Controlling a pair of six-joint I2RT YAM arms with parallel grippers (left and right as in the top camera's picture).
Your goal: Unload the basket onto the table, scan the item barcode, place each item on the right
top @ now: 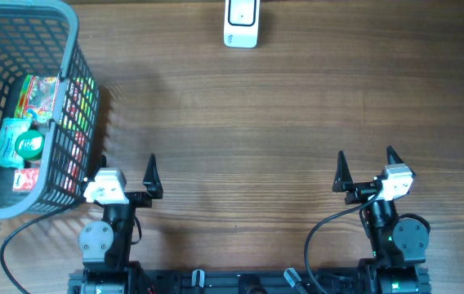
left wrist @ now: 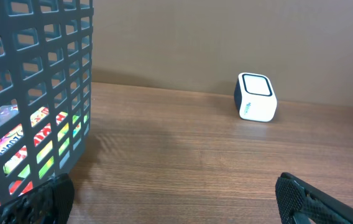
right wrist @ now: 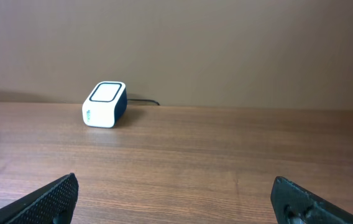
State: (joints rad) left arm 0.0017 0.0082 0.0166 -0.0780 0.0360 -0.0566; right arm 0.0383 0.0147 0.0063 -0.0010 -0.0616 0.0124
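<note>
Scene: A wooden bench (top: 240, 122) was seen from above, with two robot arms along the bottom edge.
Basket: A grey mesh basket (top: 81, 73) stood at the left edge of the frame. It held colourful packets (top: 40, 94) and a green-topped item (top: 28, 145).
Item to scan: It lay inside the basket; nothing had been lifted out.
Scanner: A small white scanner (top: 241, 23) sat at top centre, window upward and well apart from the basket. It was probably placed there so a barcode could be passed over it.
Left claw: The left claw (top: 126, 167) rested at lower left, just beside the basket's near corner. Its jaws were wide apart and empty. It looked best placed to reach in.
Right claw: The right claw (top: 366, 163) rested at lower right, jaws wide apart and empty, facing the scanner.
Stage: It appeared to be the very start.
</note>
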